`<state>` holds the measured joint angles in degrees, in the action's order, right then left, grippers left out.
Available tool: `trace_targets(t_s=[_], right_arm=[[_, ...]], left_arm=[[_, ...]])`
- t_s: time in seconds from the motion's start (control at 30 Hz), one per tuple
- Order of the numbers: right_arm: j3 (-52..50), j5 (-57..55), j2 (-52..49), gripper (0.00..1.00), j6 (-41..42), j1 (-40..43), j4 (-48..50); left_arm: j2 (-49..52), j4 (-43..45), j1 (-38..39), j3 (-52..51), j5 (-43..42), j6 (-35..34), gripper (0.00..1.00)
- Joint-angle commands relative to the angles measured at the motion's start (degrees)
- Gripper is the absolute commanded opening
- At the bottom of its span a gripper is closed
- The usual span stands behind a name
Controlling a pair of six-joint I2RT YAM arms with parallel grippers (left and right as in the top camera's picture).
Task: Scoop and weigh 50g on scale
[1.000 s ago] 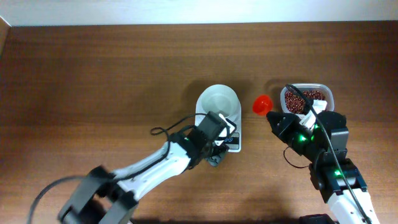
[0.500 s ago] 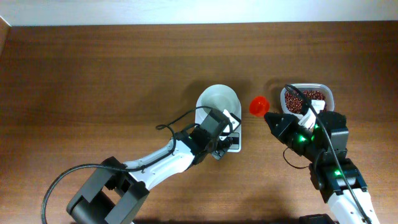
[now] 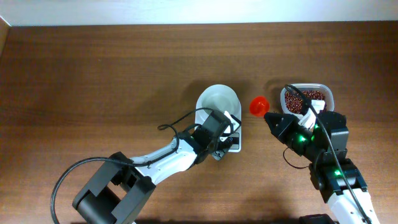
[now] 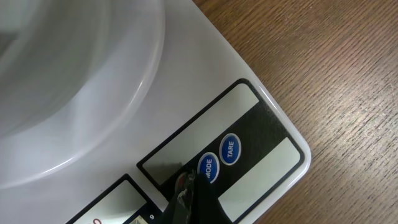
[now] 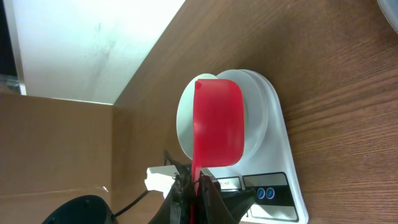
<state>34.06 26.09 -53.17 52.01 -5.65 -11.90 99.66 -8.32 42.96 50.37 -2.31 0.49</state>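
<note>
The white scale (image 3: 234, 126) sits mid-table with its round white bowl (image 3: 217, 101) on top. My left gripper (image 3: 226, 139) is shut and hovers over the scale's front panel. In the left wrist view its closed tip (image 4: 188, 186) rests beside the blue MODE button (image 4: 208, 166), and the TARE button (image 4: 230, 149) is just beyond. My right gripper (image 3: 273, 117) is shut on the handle of a red scoop (image 3: 259, 104), held right of the bowl. In the right wrist view the scoop (image 5: 217, 124) overlaps the bowl (image 5: 255, 112). Whether the scoop holds anything cannot be seen.
A clear plastic tub of red beans (image 3: 307, 98) stands to the right of the scoop, behind my right arm. Black cables (image 3: 168, 128) loop from my left arm just left of the scale. The wooden table (image 3: 93, 81) ends at a white wall along the far edge.
My left arm has shifted right and forward, bringing its shut tip onto the scale's button panel. The right gripper and the red scoop have hardly moved.
</note>
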Motion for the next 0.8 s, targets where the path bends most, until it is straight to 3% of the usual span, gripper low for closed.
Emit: trace_targets(t_s=[0.0, 0.77], right_arm=[[1.16, 0.76, -0.02, 0.04, -0.81, 0.48, 0.15], [1.16, 0.72, -0.04, 0.04, -0.83, 0.48, 0.15]], left_arm=[[0.74, -0.07, 0.17, 0.68, 0.66, 1.38, 0.0], [-4.63, -4.66, 0.2, 2.45, 1.05, 1.75, 0.0]])
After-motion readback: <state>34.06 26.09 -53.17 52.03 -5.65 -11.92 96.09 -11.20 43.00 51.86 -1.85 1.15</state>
